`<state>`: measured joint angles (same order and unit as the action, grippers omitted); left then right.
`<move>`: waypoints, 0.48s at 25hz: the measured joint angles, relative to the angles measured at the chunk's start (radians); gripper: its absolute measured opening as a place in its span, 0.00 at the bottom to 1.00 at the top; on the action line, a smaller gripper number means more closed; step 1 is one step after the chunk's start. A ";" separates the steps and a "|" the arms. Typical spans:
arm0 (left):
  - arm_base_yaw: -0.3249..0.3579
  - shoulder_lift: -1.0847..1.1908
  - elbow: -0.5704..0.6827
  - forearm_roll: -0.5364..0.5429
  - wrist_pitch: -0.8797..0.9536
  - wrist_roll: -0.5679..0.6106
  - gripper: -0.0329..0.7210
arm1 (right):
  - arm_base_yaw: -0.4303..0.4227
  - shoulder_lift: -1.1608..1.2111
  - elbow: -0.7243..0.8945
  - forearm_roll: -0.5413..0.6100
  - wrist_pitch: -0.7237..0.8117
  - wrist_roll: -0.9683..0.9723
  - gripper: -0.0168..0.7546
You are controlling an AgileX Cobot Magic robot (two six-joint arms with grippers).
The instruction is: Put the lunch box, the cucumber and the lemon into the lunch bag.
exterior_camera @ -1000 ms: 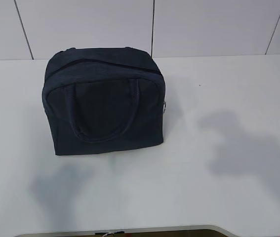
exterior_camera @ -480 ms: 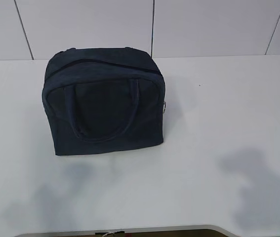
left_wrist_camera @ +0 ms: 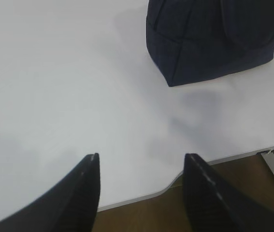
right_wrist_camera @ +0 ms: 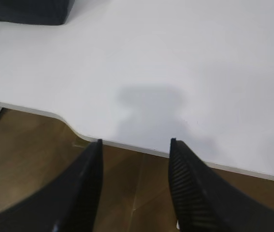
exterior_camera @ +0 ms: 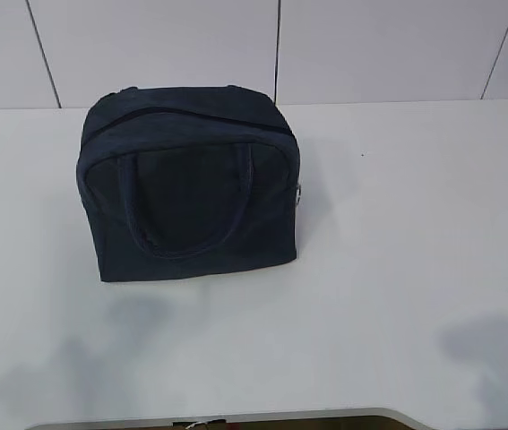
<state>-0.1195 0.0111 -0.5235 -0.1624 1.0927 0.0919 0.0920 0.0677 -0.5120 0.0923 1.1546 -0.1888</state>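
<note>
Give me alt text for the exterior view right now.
A boxy dark navy fabric lunch bag with loop handles stands zipped shut on the left half of a white table. No arms appear, only soft shadows near the front edge.

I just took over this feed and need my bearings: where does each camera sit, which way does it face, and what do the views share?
Exterior view: raised in front of the table, slanting down at the lunch bag; no robot body, only arm shadows.
Left wrist view: above the table's near edge, facing the bag's corner; the open left end effector shows.
Right wrist view: over the near edge, facing bare tabletop; the open right end effector shows.
Shared: all three catch the bag and table.
</note>
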 joint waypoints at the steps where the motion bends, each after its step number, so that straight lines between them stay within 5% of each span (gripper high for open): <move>1: 0.000 0.000 0.002 0.000 0.000 0.000 0.57 | 0.000 -0.020 0.007 -0.018 0.000 0.014 0.50; 12: 0.000 0.000 0.017 -0.002 0.010 0.000 0.57 | 0.000 -0.083 0.009 -0.064 -0.004 0.054 0.50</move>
<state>-0.1195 0.0111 -0.5062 -0.1645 1.1028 0.0919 0.0920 -0.0154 -0.5025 0.0281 1.1506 -0.1351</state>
